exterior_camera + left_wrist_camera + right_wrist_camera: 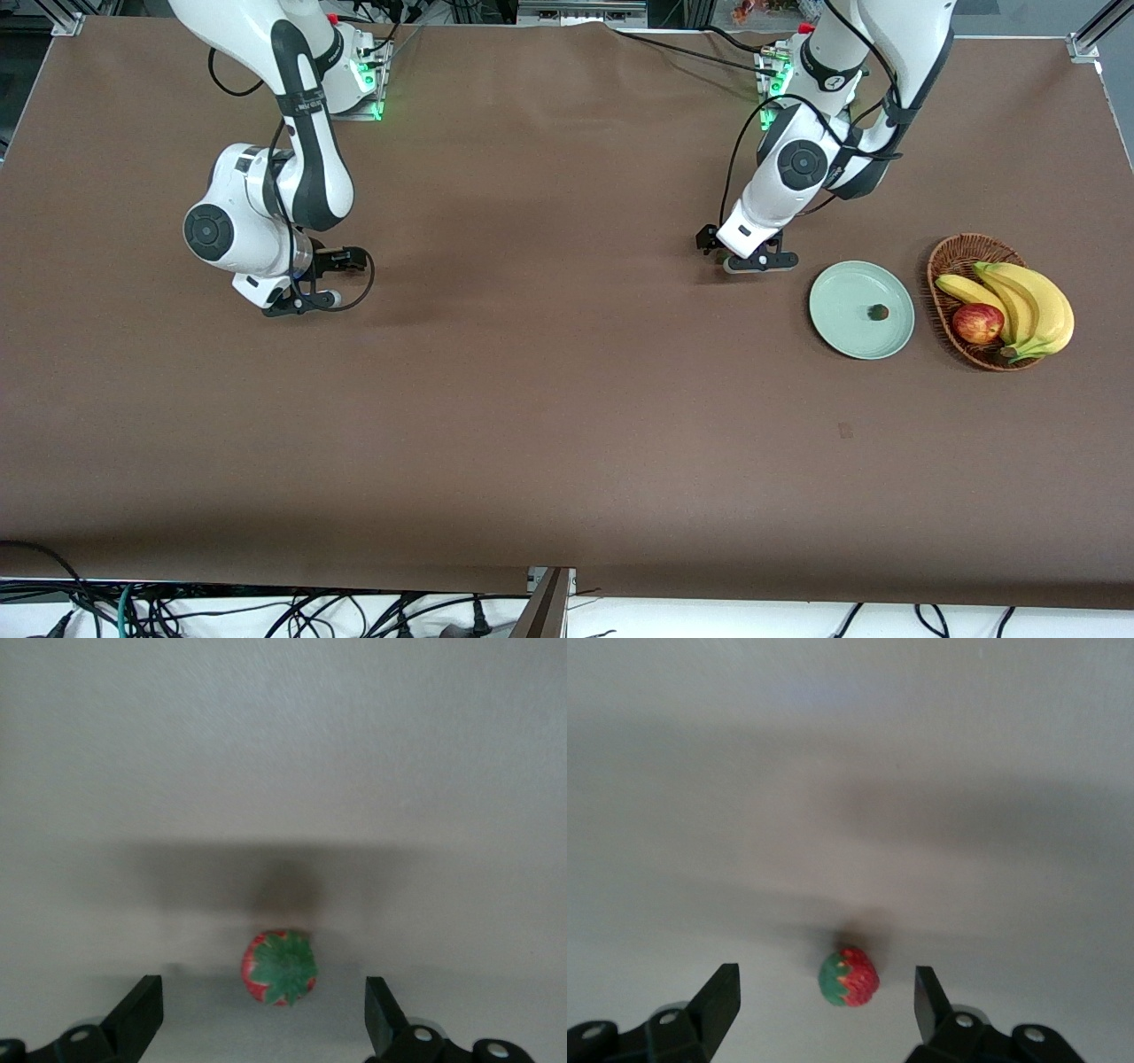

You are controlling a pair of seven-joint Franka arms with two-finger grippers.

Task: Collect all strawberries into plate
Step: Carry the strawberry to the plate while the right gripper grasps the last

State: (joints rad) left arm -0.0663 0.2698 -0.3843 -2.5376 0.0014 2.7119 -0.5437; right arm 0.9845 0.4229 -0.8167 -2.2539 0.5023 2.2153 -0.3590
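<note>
The pale mint-green plate lies on the table beside the basket, with one strawberry on it. My left gripper is low over the table next to the plate, open. In the left wrist view a second strawberry lies cap-up on the table between the open fingers of that gripper, untouched. My right gripper is low over the table toward the right arm's end, open. In the right wrist view a third strawberry lies on its side between the open fingers of that gripper. The front view hides both of these berries.
A brown wicker basket at the left arm's end holds bananas and a red-yellow apple. Brown table surface spreads between the two arms and toward the front camera.
</note>
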